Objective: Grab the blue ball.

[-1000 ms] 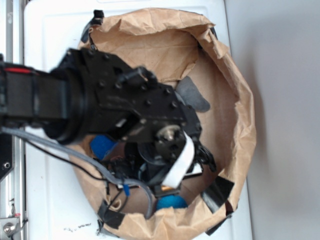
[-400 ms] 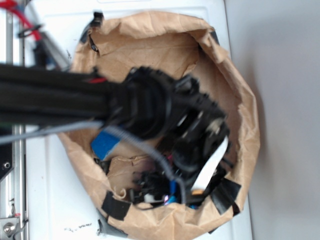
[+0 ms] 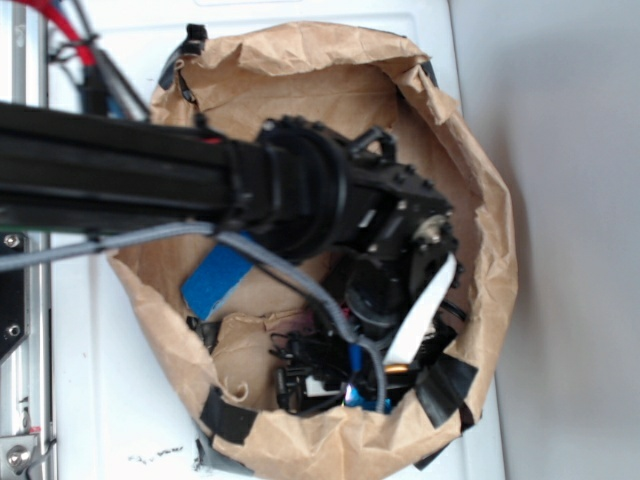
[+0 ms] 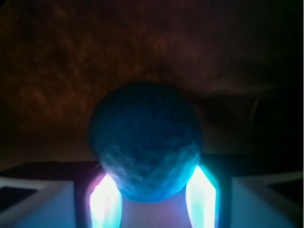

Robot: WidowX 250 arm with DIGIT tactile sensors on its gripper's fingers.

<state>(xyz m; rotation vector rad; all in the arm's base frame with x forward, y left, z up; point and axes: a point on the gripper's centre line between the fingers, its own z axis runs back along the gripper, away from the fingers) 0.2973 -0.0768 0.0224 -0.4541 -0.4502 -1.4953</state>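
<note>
Reaching down into the paper bag (image 3: 470,200), the tool (image 4: 153,199) sat clamped on the blue ball (image 4: 145,147), its two fingers (image 4: 105,202) pressed against either side, near the bag's lower wall.

White tabletop (image 3: 110,400), grey wall (image 3: 570,200)

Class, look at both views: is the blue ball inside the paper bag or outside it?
Inside. The blue ball sits between the gripper fingers, and the arm reaches down within the paper bag walls.

Black arm (image 3: 200,190) reaches into brown paper bag (image 3: 300,75), beside flat blue piece (image 3: 215,280).
</note>
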